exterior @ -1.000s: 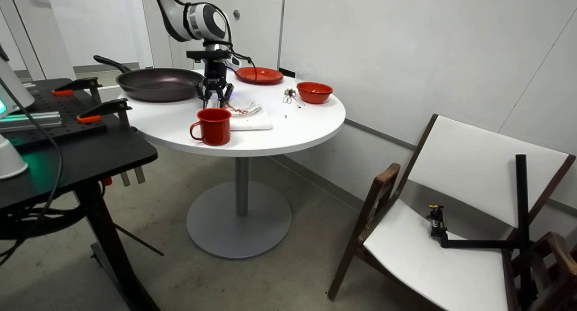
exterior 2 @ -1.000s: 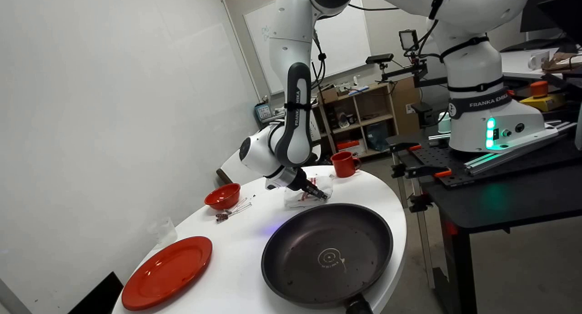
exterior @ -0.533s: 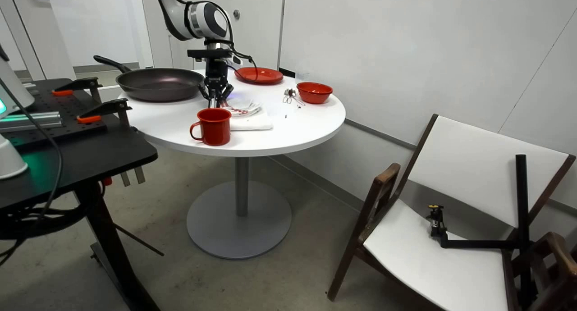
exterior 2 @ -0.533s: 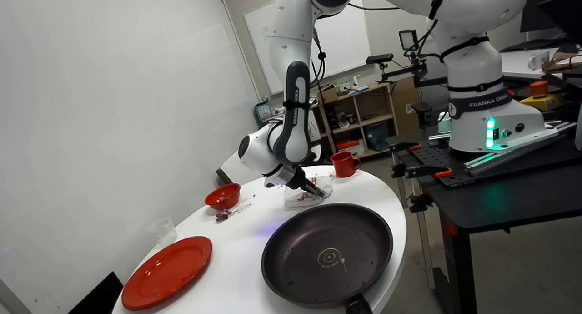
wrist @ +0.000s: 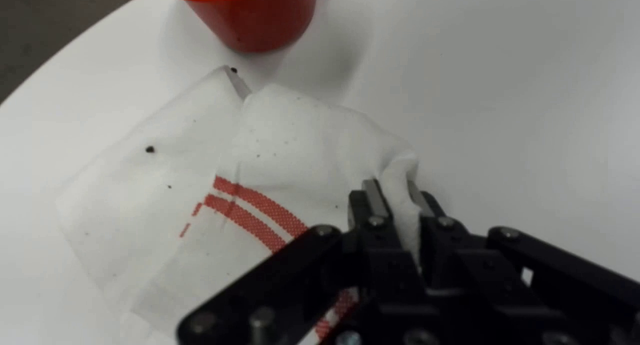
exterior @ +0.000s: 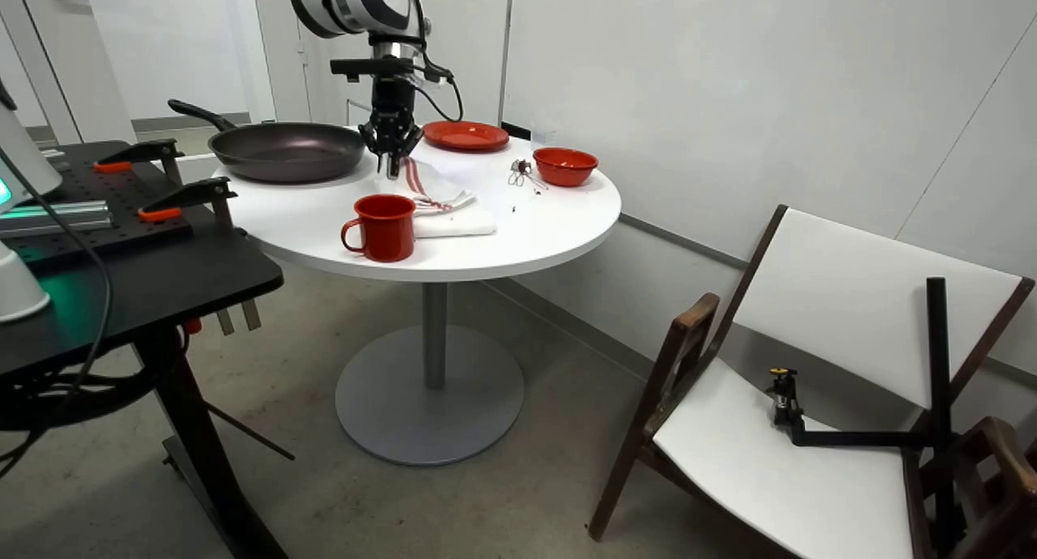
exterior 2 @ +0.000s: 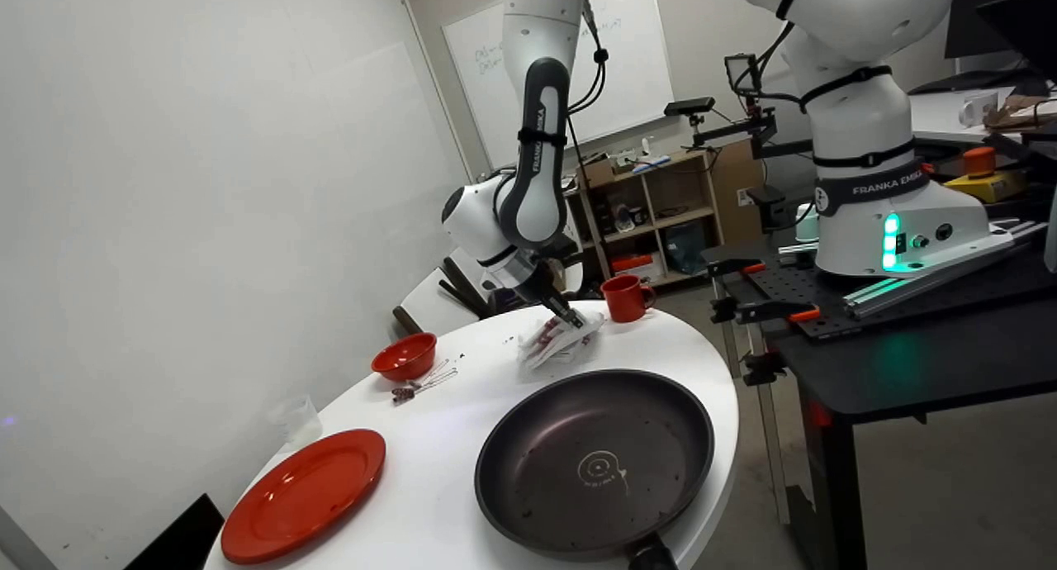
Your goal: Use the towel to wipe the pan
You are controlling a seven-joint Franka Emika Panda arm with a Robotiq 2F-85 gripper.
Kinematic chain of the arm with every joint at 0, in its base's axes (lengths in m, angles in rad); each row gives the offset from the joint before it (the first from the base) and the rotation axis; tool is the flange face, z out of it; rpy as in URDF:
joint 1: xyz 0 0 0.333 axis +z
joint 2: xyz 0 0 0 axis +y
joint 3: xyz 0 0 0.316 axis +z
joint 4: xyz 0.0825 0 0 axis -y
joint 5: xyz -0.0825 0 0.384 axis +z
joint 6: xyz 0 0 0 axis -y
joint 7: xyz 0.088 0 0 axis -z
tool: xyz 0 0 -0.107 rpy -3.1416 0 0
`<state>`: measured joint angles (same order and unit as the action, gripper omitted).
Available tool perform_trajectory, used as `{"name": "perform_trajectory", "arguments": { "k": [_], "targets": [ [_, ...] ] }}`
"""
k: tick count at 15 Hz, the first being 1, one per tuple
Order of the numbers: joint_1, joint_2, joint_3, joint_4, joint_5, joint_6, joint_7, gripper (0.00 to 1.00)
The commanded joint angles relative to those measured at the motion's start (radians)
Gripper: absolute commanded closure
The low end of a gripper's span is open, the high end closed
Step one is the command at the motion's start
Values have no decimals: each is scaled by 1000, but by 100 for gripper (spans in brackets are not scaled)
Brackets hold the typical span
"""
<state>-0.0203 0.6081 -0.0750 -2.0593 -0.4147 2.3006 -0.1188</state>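
The arm bends at the wrist — end effector pointing down, its fingers nearly together.

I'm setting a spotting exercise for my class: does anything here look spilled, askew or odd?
Yes: dark specks lie scattered over the towel, odd on a cloth meant for wiping. More dot the table near the bowl. The pan has bits and a pale mark inside too, probably what needs wiping.

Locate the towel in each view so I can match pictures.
In an exterior view: towel up and left of centre, behind and right of the red mug.
In an exterior view: towel just below centre, beyond the pan.
Wrist view: towel left and middle, below the red mug, one part pinched in the gripper.
Shared landmark: the red mug, in all three.
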Motion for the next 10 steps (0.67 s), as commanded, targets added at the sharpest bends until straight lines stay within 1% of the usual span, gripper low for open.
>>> {"name": "perform_trajectory", "arguments": {
  "k": [1,4,6,8,10],
  "targets": [
    [-14,-214,-14,-186,23,58,35,95],
    [-10,-350,-22,-264,17,52,76,95],
    [-7,-437,-20,-295,16,23,105,95],
    [0,-493,-12,-294,15,-16,138,95],
    [13,-514,5,-263,7,-72,178,95]
  ]
}}
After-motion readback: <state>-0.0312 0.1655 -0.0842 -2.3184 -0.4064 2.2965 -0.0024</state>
